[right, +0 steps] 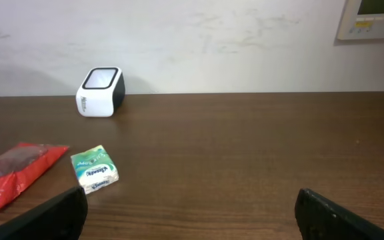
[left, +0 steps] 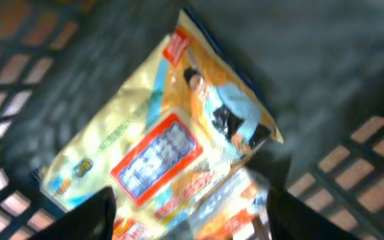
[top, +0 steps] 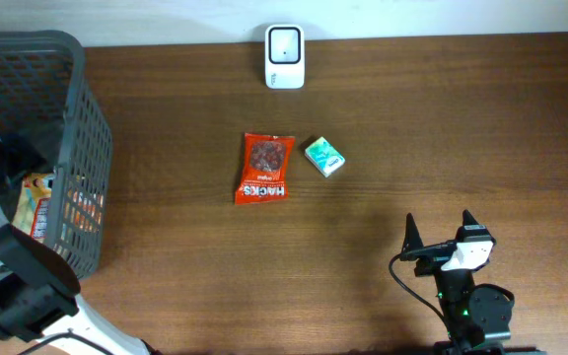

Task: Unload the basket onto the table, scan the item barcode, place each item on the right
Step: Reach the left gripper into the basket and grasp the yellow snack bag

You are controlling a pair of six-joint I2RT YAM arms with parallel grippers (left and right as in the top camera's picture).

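From overhead, the white scanner (top: 285, 56) stood at the table's (top: 412, 118) far edge. A red packet (top: 265, 169) and a green packet (top: 324, 157) lay just beside each other mid-table. A grey basket (top: 87, 148) sat at the left with a yellow snack bag (top: 35, 202) inside. The right gripper (top: 440, 223) waited near the front edge, fingers spread wide and empty.

The left wrist view was blurred. The left gripper (left: 189, 200) hung inside the basket with its fingers parted, and the snack bag lay below them. Whether they touched it could not be told.

The right wrist view looked past the right gripper's wide-set fingers to both packets and the scanner, all well apart from it
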